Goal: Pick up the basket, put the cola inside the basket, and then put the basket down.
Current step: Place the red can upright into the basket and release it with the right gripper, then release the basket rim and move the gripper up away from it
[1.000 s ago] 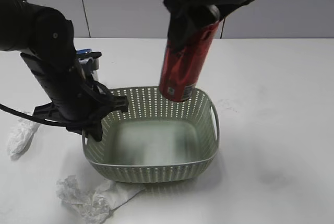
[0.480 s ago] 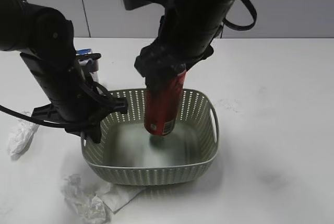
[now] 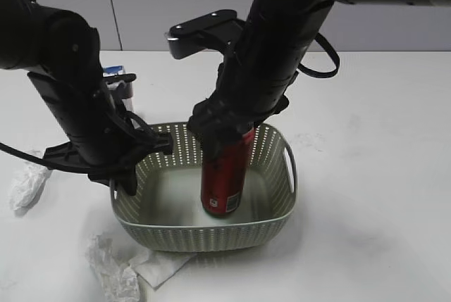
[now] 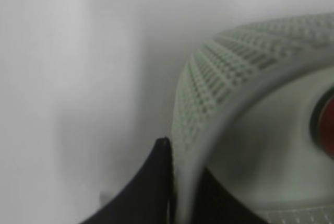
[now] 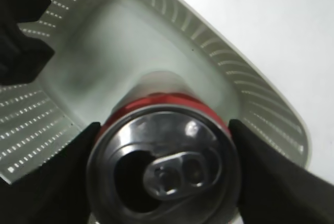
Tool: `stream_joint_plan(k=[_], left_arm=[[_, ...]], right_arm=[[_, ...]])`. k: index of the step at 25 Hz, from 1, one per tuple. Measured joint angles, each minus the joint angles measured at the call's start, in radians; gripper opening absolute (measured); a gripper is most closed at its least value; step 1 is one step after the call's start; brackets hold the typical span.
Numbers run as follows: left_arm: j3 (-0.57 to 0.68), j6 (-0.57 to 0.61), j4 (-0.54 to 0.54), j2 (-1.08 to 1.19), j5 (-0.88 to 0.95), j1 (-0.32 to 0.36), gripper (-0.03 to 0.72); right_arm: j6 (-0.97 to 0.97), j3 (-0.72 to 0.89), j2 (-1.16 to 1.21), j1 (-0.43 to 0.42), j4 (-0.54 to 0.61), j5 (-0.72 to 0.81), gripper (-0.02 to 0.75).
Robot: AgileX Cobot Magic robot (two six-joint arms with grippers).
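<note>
Right gripper (image 3: 227,133) clamps cola (image 3: 225,175) by top, frame centre, base at basket (image 3: 278,207) floor. Left gripper (image 3: 127,168) pinches left rim. Risk: can tips on release; 1-sided hold tilts basket.

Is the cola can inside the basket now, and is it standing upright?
Inside and upright. The cola stands within the basket walls, with the right gripper shut on its top. It touches the floor.
</note>
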Motion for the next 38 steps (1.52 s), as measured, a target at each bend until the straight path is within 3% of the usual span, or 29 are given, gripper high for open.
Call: stream_joint_plan(k=[3,11,20,25,38], left_arm=[[0.0,0.0,-0.006,0.0,-0.001,0.0,-0.002],[0.0,-0.001,-0.009,0.0,-0.001,0.0,-0.002],[0.0,-0.001,-0.013,0.0,0.006,0.0,-0.002],[0.0,-0.001,-0.018,0.0,0.028,0.0,-0.002],[-0.01,-0.001,-0.048,0.0,0.066,0.0,-0.002]], right_arm=[[-0.008,0.0,0.0,0.0,0.034,0.0,0.617],[-0.014,-0.019,-0.046,0.0,0.05,0.022,0.619],[-0.015,-0.202,-0.103,-0.044,0.048,0.156,0.619],[-0.021,-0.234,-0.103,-0.187,0.046,0.173,0.619],[-0.04,-0.236,-0.103,-0.684,0.037,0.292,0.594]])
